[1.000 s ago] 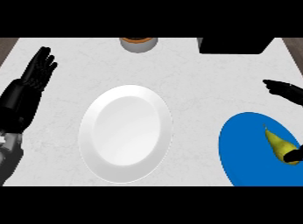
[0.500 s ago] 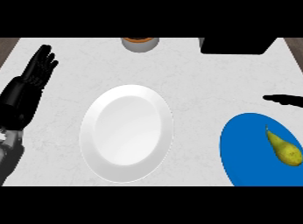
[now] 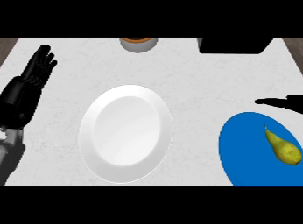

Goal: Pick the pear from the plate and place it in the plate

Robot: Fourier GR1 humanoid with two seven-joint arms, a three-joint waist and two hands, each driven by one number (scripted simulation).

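The pear (image 3: 283,148) lay ungrasped on the blue plate (image 3: 244,153), my right robot hand (image 3: 295,103) spread wide above it, the white plate (image 3: 125,132) unfilled.

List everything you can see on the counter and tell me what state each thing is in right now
pear: lying on its side on the blue plate, not held
blue plate: at the right, holds the pear
white plate: in the middle, nothing on it
right hand: open above the blue plate, not touching the pear
left hand: open, resting at the left edge, fingers up
cup: upright at the far edge
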